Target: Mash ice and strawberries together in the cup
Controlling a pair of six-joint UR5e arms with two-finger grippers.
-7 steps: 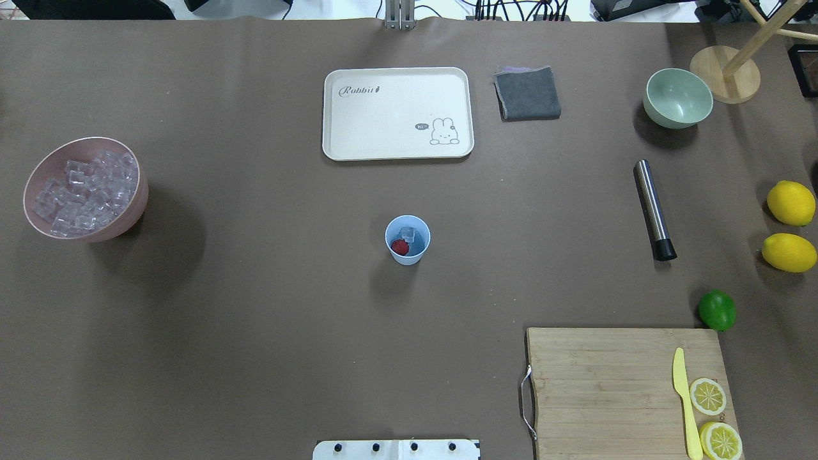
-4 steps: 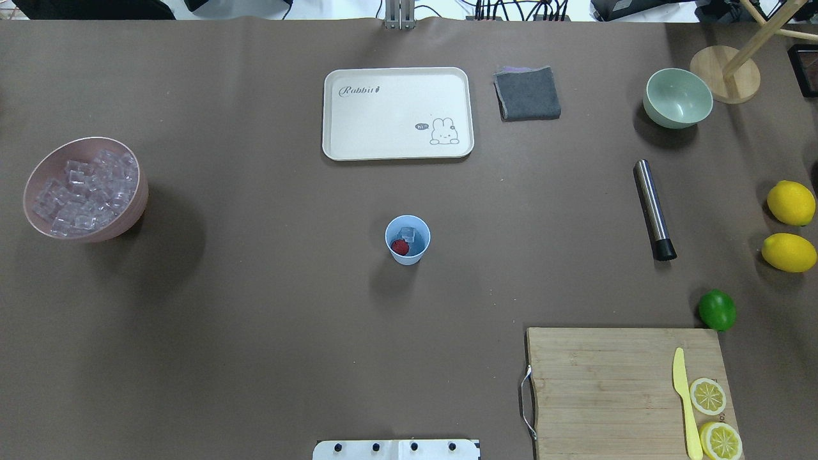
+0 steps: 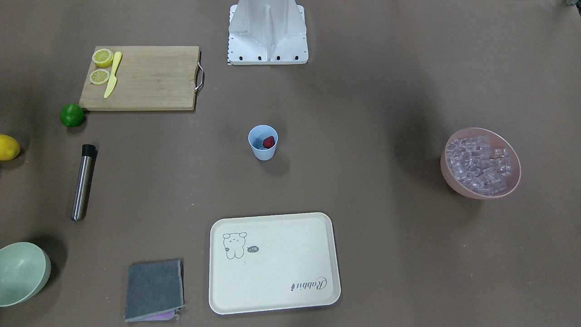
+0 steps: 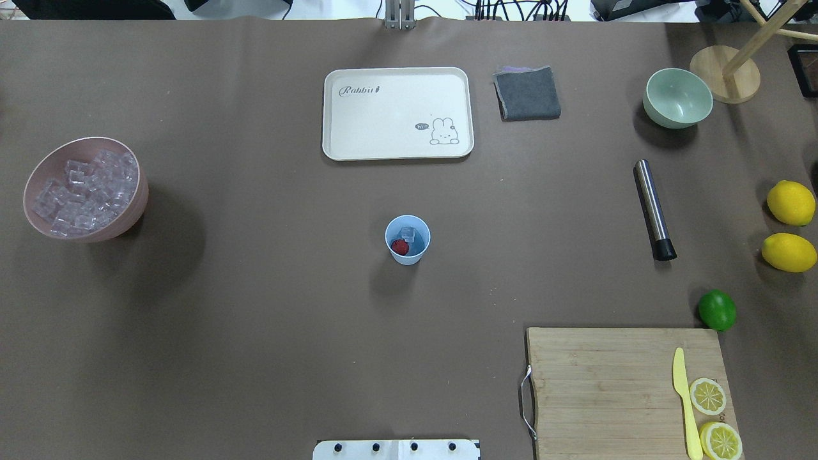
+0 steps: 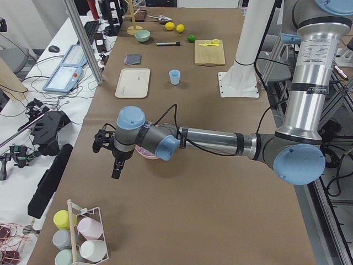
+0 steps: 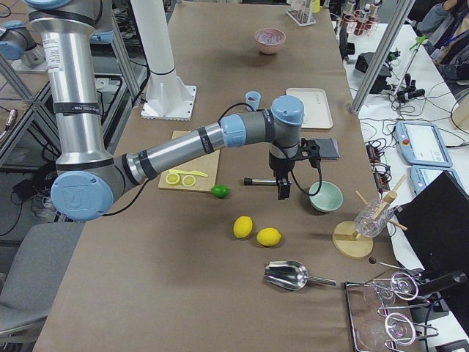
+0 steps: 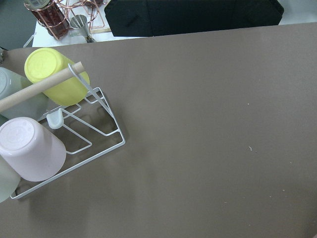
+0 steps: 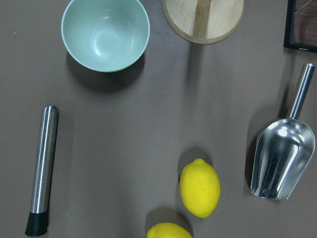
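The light blue cup (image 4: 408, 239) stands upright mid-table with a red strawberry (image 4: 400, 246) and a clear ice cube (image 4: 409, 234) inside; the front-facing view also shows the cup (image 3: 263, 142). More ice (image 4: 86, 190) fills a pink bowl (image 4: 137, 198) at the left. My left gripper (image 5: 115, 174) shows only in the exterior left view, hanging past the pink bowl; I cannot tell if it is open or shut. My right gripper (image 6: 281, 195) shows only in the exterior right view, above a steel muddler (image 6: 260, 180); its state cannot be told either.
The steel muddler (image 4: 654, 209) with a black tip lies right of the cup. Around are a cream tray (image 4: 397, 112), grey cloth (image 4: 527, 93), pale green bowl (image 4: 677, 98), two lemons (image 4: 790, 203), a lime (image 4: 717, 310), a cutting board (image 4: 613, 383), a metal scoop (image 8: 282, 156) and a cup rack (image 7: 64, 134).
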